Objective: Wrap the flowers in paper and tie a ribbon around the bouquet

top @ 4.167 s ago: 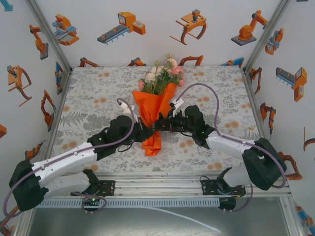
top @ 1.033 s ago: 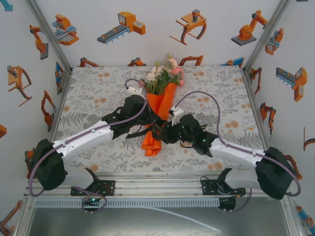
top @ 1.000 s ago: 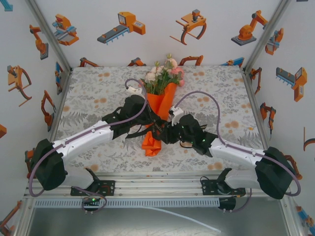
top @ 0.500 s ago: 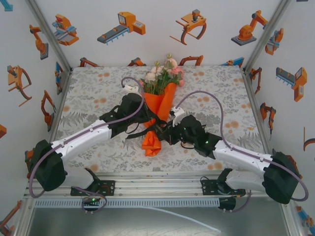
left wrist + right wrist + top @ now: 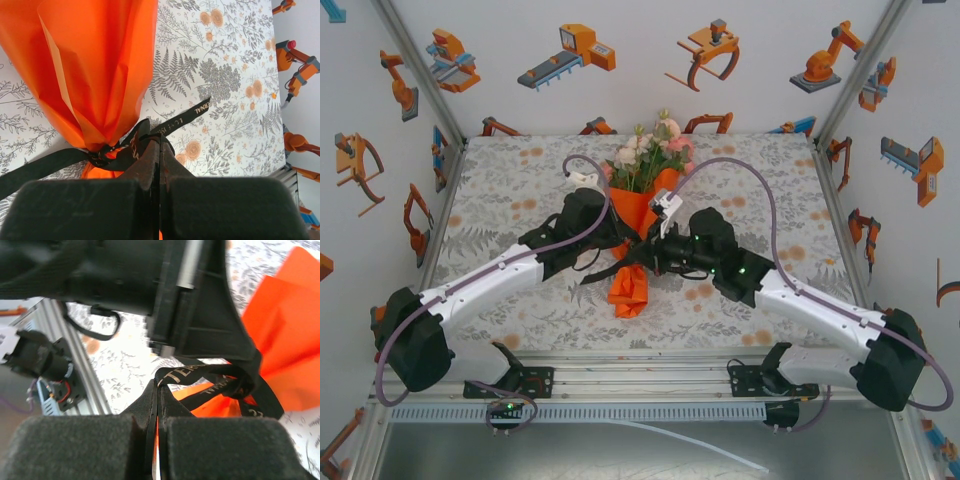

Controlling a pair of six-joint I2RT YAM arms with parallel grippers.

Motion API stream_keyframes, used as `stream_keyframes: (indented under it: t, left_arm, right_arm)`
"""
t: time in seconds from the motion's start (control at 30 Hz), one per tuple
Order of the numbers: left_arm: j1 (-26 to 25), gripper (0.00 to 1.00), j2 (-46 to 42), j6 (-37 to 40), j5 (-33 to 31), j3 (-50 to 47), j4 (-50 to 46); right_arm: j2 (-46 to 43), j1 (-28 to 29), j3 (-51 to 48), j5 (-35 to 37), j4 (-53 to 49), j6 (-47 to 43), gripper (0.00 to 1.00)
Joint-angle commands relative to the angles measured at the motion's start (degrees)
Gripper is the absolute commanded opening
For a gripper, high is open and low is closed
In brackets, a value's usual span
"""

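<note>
Nearest the arms is the twisted tail of the paper (image 5: 630, 292). Just past it is the pinched neck, where the ribbon (image 5: 184, 116) goes round. Both sets of fingers sit right there. The left fingers (image 5: 156, 156) are pressed together with a ribbon strand caught at their tips. The right fingers (image 5: 154, 400) are together too, clamped on a loop of the same ribbon coming off the knot. So the bouquet (image 5: 642, 205) lies on its side mid-desk, neck between the two arms, blooms toward the back.

Handling-wise, the ribbon looks thin, limp and probably a bit slick, so it's best taken by the free ends close to the knot and pulled evenly. The paper looks light and crisp, and it'll likely crease or tear if squeezed. The whole thing seems light enough to slide when tugged. The neck is the only firm spot. The flowers (image 5: 650, 155) look delicate, best not touched at all.

Further out, the desk (image 5: 770, 170) wears a fern-and-blossom cloth (image 5: 220, 70), flat and probably with some grip. Behind and at the sides, white walls (image 5: 620, 90) with orange robot cartoons box it all in.
</note>
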Motion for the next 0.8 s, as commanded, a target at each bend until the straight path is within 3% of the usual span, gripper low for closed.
stream_keyframes:
  t: [0.0,0.27,0.47,0.77]
  left_arm:
    - [0.3,0.0,-1.8,0.4,0.4,-0.4,-0.1]
    - [0.7,0.0,-1.8,0.5,0.8,-0.2,-0.1]
    - [1.1,0.0,-2.8,1.0,0.6,-0.6,-0.6]
    - [1.4,0.0,-4.9,2.8,1.6,-2.2,0.0]
  right_arm:
    - [0.8,0.3,1.3,-6.8,-2.2,-3.0,0.0]
    - [-1.8,0.3,0.2,-13.7,-4.3,-6.0,0.0]
    - [-4.4,-1.6,-3.0,3.2,-7.9,-6.4,0.0]
    - [0.8,-4.2,-4.2,11.3,-5.6,-5.5,0.0]
